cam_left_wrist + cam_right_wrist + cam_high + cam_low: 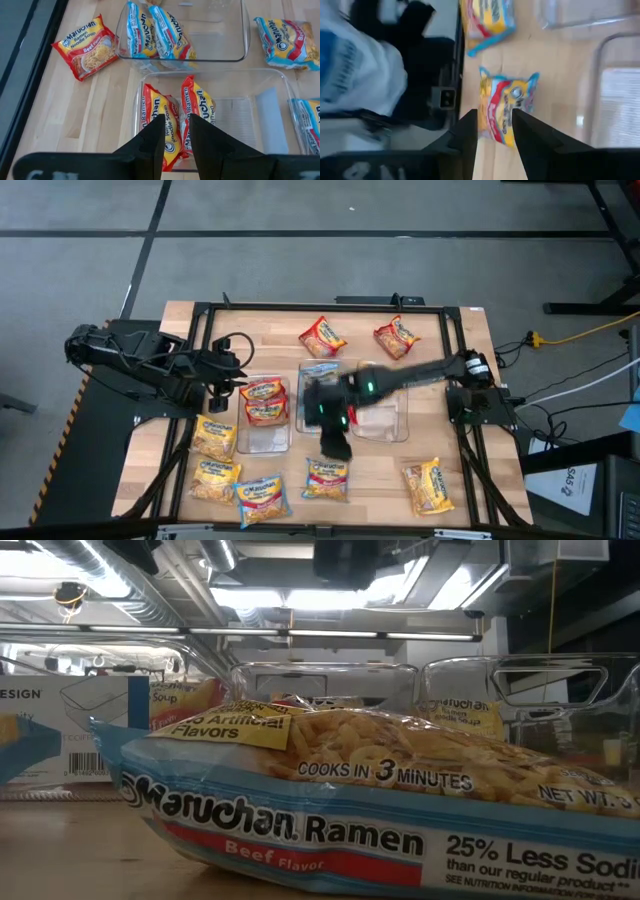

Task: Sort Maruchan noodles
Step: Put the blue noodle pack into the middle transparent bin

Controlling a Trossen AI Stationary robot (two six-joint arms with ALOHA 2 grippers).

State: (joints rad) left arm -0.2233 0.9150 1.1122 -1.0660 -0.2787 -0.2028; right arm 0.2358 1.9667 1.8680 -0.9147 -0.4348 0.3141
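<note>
Three clear bins stand side by side mid-table. The left bin (pixel 265 438) holds two red Maruchan packets (pixel 159 120). The middle bin (pixel 320 370) holds blue packets (pixel 155 35). The right bin (pixel 390 420) holds a yellow packet. My left gripper (pixel 235 387) is open above the red packets in the left bin (pixel 176 142). My right gripper (pixel 337 446) is open and reaches across the bins. It hovers over a blue-edged packet (pixel 507 107) that lies flat on the table near the front edge (pixel 328 478).
Loose packets lie flat on the wood. Two red ones (pixel 323 336) (pixel 397 337) are at the far side. Yellow ones are at the near left (pixel 214 436) (pixel 213 479) and near right (pixel 428 484). A blue one (pixel 262 496) is at the front. Another blue one fills the low view (pixel 350 820).
</note>
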